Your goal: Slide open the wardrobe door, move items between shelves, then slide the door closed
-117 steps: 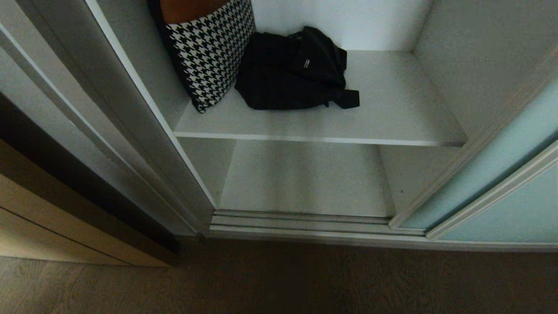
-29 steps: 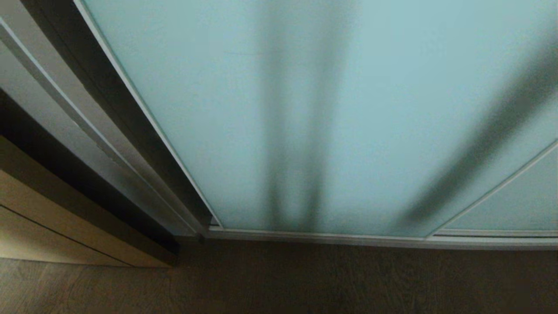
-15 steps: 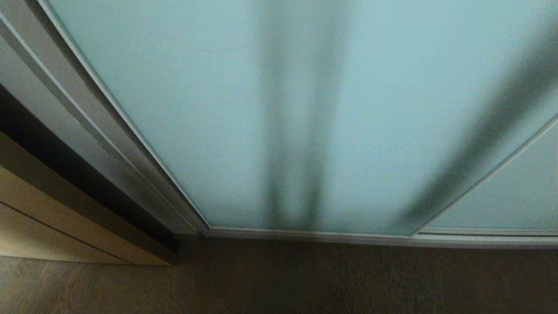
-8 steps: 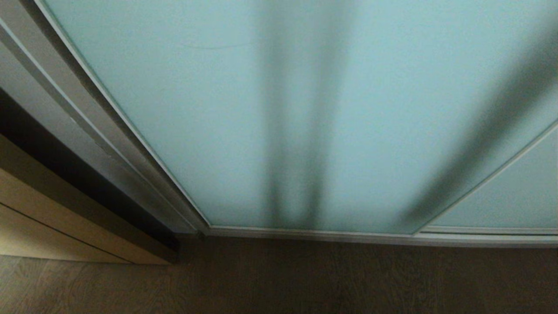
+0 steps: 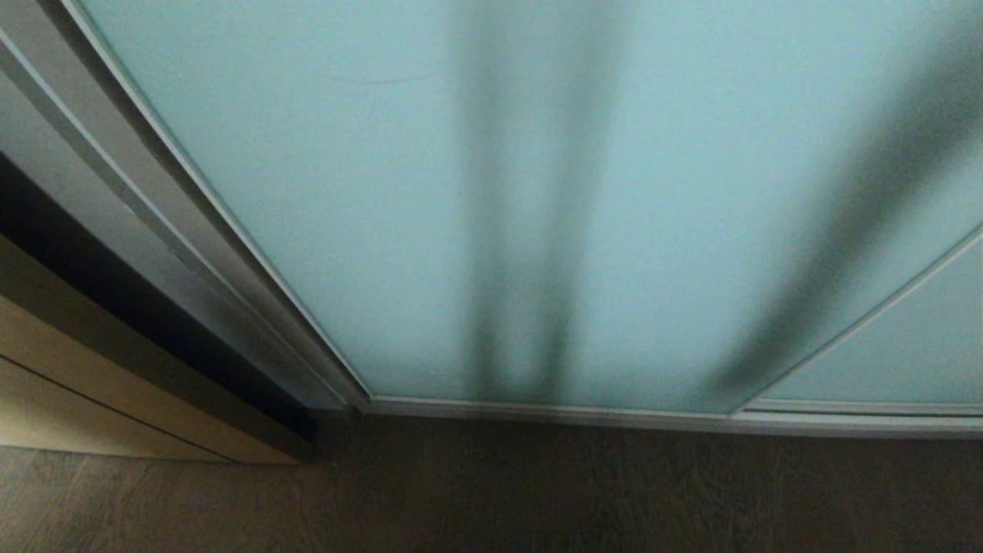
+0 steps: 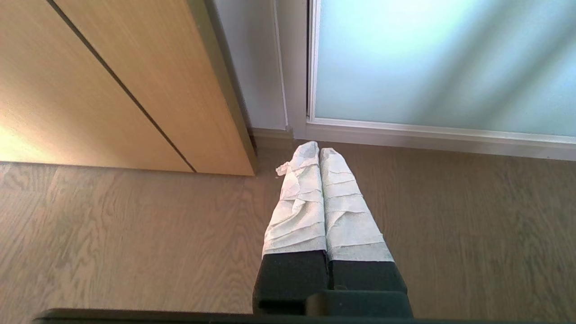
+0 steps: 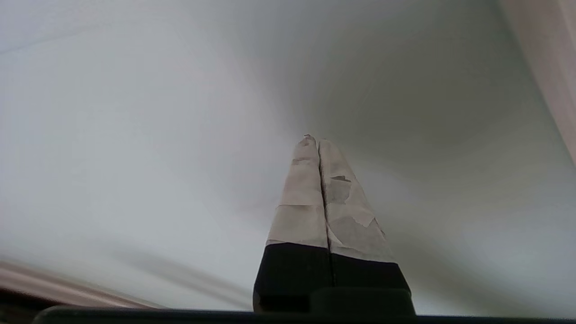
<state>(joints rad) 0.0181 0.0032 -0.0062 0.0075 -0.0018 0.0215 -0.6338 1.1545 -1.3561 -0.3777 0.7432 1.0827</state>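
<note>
The sliding wardrobe door (image 5: 369, 192), frosted pale blue-green glass in a thin silver frame, fills the head view and stands shut against the left jamb (image 5: 253, 307). It hides the shelves and the items behind it. Neither arm shows in the head view. My right gripper (image 7: 313, 140) is shut with nothing in it, its taped fingertips pointing at the pale glass (image 7: 135, 135). My left gripper (image 6: 313, 149) is shut and empty, parked low over the floor near the door's bottom left corner (image 6: 315, 121).
A tan wooden cabinet (image 5: 92, 407) stands to the left of the wardrobe, also in the left wrist view (image 6: 112, 81). A second glass panel (image 5: 906, 346) sits at the right. Dark wooden floor (image 5: 537, 491) runs along the front.
The door went from open, showing pillow and black bag, to fully shut. Over the last second nothing visibly moved in the head view.
</note>
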